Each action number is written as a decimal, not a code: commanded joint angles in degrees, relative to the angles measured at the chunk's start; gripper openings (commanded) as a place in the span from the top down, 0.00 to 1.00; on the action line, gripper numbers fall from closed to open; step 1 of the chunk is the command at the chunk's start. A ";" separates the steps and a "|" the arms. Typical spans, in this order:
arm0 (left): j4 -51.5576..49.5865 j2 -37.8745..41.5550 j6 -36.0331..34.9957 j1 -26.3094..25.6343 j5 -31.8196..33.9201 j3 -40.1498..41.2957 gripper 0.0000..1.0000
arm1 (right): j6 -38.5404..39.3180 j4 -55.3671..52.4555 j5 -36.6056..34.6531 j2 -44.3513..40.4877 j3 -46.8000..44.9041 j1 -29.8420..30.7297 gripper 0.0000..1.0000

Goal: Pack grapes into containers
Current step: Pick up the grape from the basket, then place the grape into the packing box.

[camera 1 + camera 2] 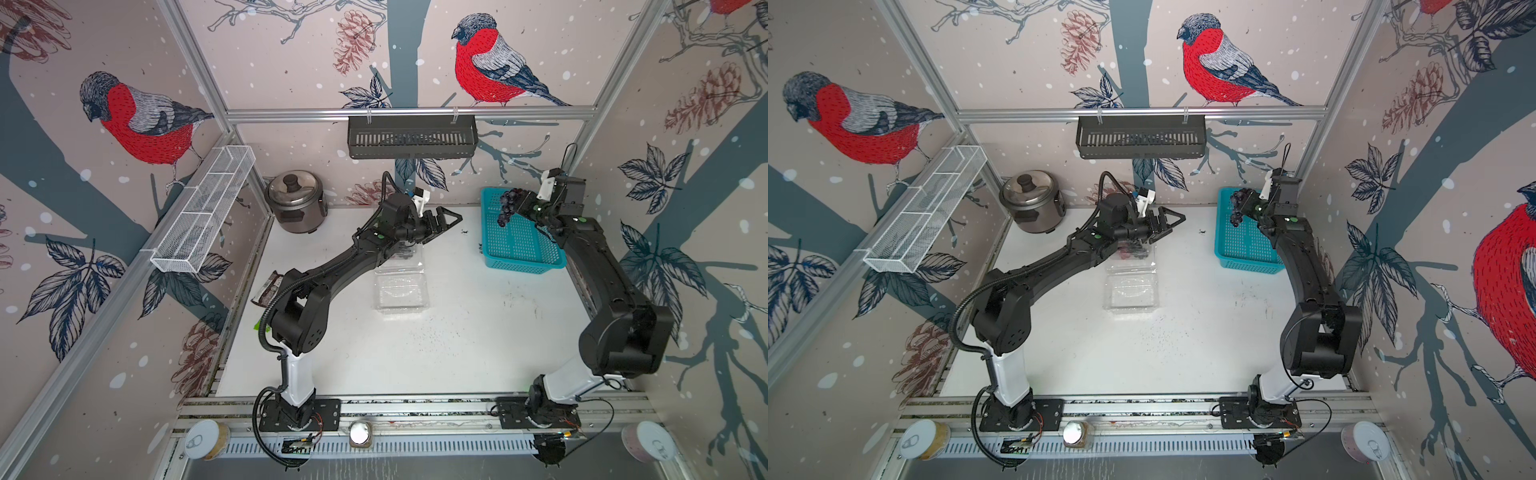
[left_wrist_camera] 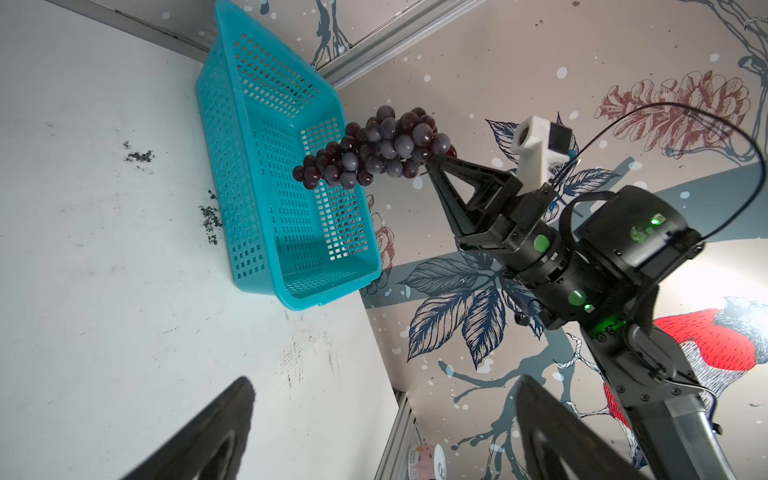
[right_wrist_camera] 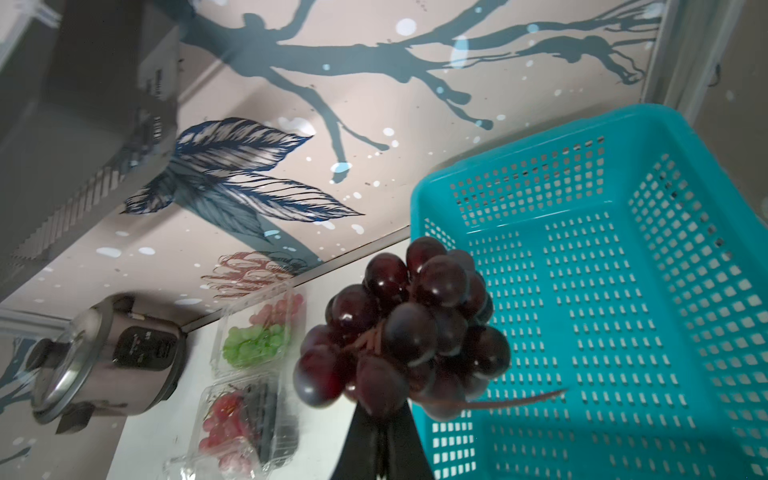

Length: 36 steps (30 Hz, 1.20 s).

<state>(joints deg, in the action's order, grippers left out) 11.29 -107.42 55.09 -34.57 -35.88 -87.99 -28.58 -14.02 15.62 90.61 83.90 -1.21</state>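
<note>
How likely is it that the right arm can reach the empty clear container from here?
Probably yes. The right gripper, shut on dark grapes above the basket, faces bare table toward the container; the left arm reaches in near it.

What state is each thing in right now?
right gripper, shut on dark grape bunch
dark grape bunch, held aloft near basket
left gripper, open, empty
basket, empty
rice cooker, lid on
nearest container, empty
middle container, red and dark grapes inside
far container, green and red grapes inside

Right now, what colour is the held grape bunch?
Dark purple grapes; clearest in left wrist view.
</note>
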 commanded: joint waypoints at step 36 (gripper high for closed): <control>2.52 42.81 3.88 17.36 -1.62 49.10 0.03 | -8.95 13.65 -19.09 -7.67 -16.44 52.28 0.99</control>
<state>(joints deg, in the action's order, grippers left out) 15.09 -66.02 59.11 -17.87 -37.45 -39.83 -36.25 -4.43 -1.72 82.41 67.70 50.02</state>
